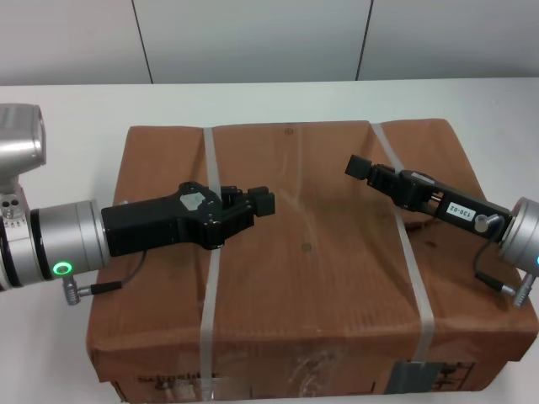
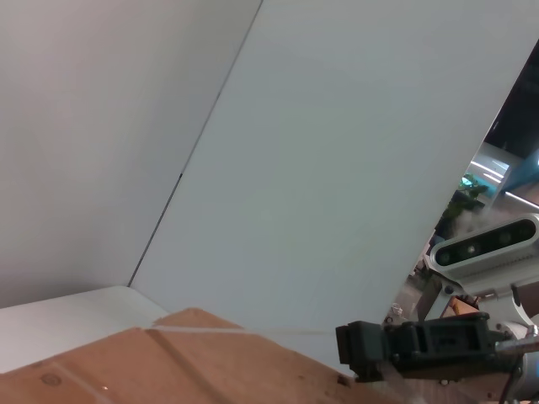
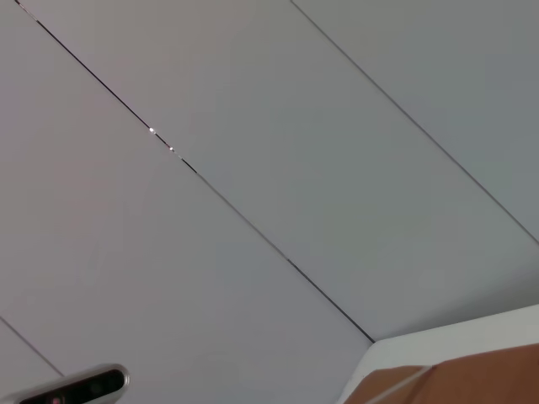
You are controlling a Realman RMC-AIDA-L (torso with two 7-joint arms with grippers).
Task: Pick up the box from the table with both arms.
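The strapped cardboard box was seen lying flat on the white table, both grippers poised above its top. The left gripper and right gripper, stickered "138-02", grasped nothing; both were nearly closed.

A corner of the brown box fills the near edge, a pale strap running across its top, with a strip of white table beyond it. The right gripper reaches in over the box, black and blocky, a grey camera mounted above it. Grey wall panels stand behind.
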